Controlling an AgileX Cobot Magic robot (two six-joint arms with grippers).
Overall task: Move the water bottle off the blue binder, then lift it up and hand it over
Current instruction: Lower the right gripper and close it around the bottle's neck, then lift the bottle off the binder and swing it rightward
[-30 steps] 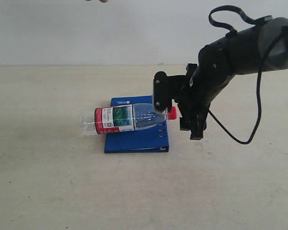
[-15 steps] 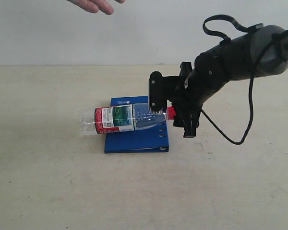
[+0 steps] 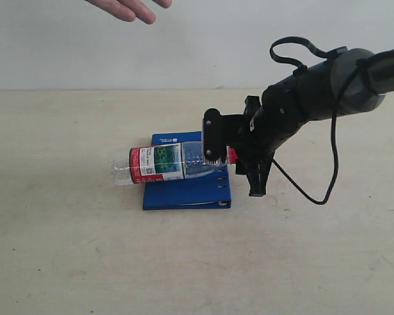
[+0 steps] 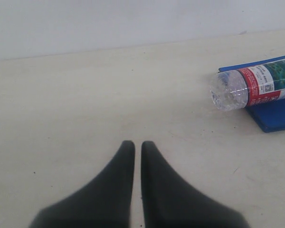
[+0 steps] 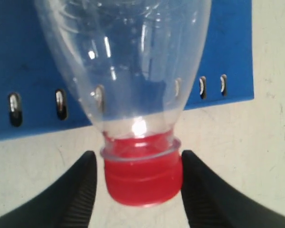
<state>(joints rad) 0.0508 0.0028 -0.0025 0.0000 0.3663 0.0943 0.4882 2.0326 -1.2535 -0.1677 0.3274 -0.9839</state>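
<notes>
Water bottle [image 3: 163, 163] is lying on its side across the blue binder [image 3: 187, 191], long axis running left-right, red cap [image 5: 142, 179] pointing right past the binder edge. Right gripper [image 5: 140, 190] is sitting open astride the cap, not clamping. Left gripper [image 4: 137, 153] is pinched together and empty, well apart beyond the base end.

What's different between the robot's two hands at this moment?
The left hand has its fingers closed together and holds nothing; the right hand is open, with its fingers on either side of the red cap of the water bottle. The left hand is over the table, apart from the water bottle; the right hand is at the edge of the blue binder, where the bottle lies. Both hands are black with tapered fingers.
</notes>
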